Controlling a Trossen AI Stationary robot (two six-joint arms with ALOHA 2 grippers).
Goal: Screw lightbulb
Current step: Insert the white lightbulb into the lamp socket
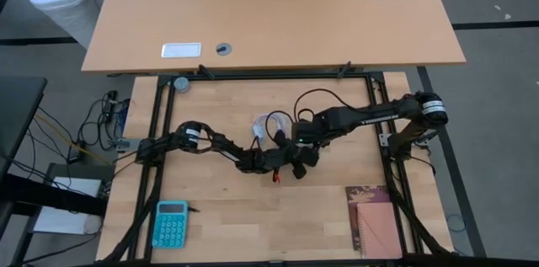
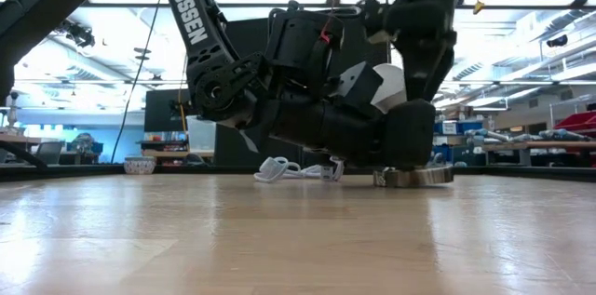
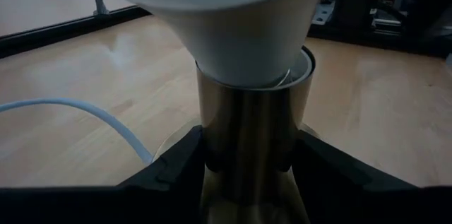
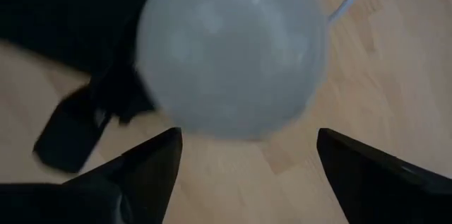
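One white pear-shaped lightbulb (image 3: 233, 19), neck seated in one brushed-metal cylindrical socket (image 3: 248, 146) on wooden surface (image 1: 253, 216). Left gripper (image 3: 247, 164) jaws pinching socket sides. Right gripper (image 4: 247, 160) above bulb globe, jaws spread, not touching. Socket's upper part largely hidden behind arms in low view. One coiled white cable (image 1: 268, 124) beside socket; one teal calculator (image 1: 171, 222), one brown notebook (image 1: 375, 221) well apart from socket.

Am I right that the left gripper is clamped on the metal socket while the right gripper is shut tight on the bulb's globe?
Not quite. The left gripper does clamp the metal socket, but the right gripper is open: the right wrist view shows its fingers spread wide, clear of the lightbulb.
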